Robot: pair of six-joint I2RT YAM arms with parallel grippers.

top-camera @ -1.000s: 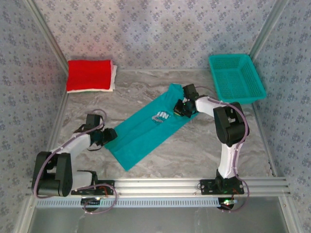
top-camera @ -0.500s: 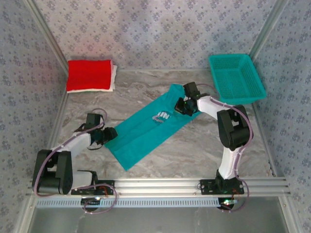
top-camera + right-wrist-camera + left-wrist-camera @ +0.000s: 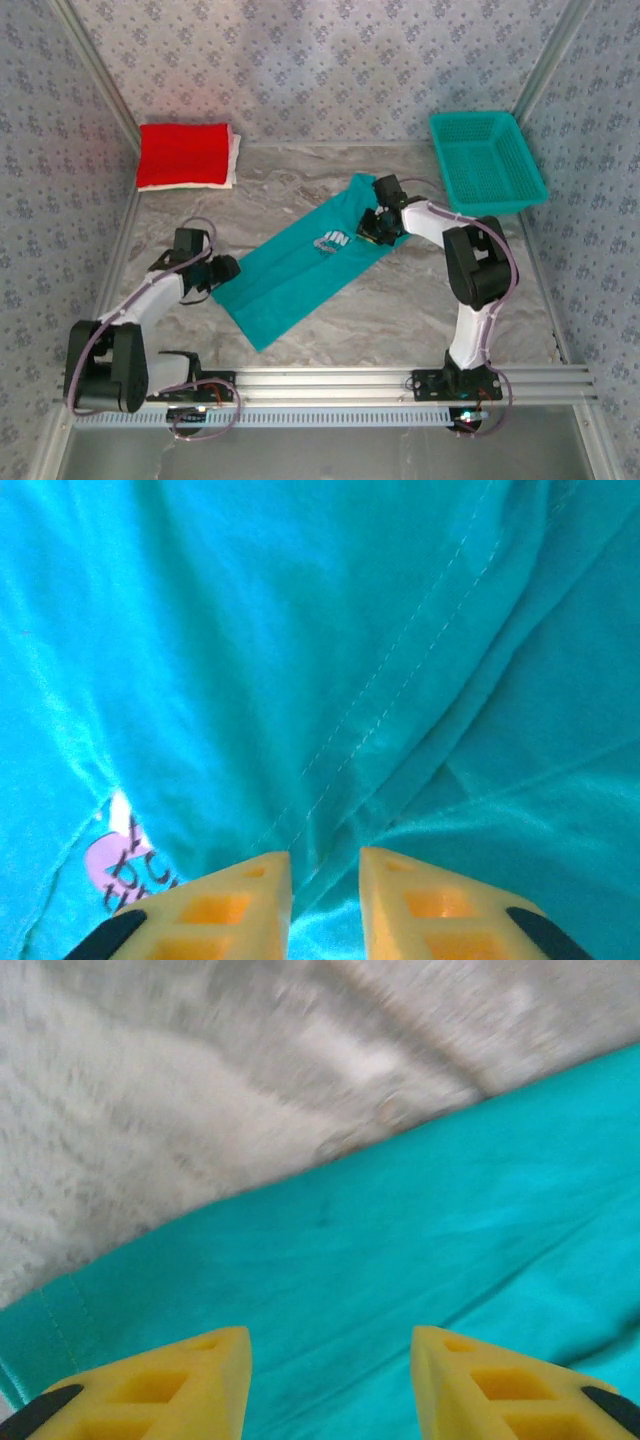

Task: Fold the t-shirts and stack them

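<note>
The left end effector [image 3: 330,1365] has its yellow fingers [image 3: 190,1380] partly open, nothing between them, low over the teal t-shirt [image 3: 420,1250]. Its wrist view shows the shirt's hemmed edge at lower left and the grey marbled table [image 3: 200,1110] across the upper part of the frame. The top view places it at the left end of the shirt, left of centre.

The right end effector [image 3: 325,865] has its jaws narrowly apart. A stitched crease of the shirt runs down into the gap; whether the pads touch the cloth cannot be told. Close up, a bit of pink and white print [image 3: 110,865] sits at lower left.

From above, the shirt lies as a long strip slanting from lower left to upper right in the middle of the table, white lettering [image 3: 335,241] near its upper end just beside the right end effector. A folded red t-shirt [image 3: 183,153] lies on a white one [image 3: 233,160] at upper left. A teal mesh basket [image 3: 475,117] stands at upper right.
</note>
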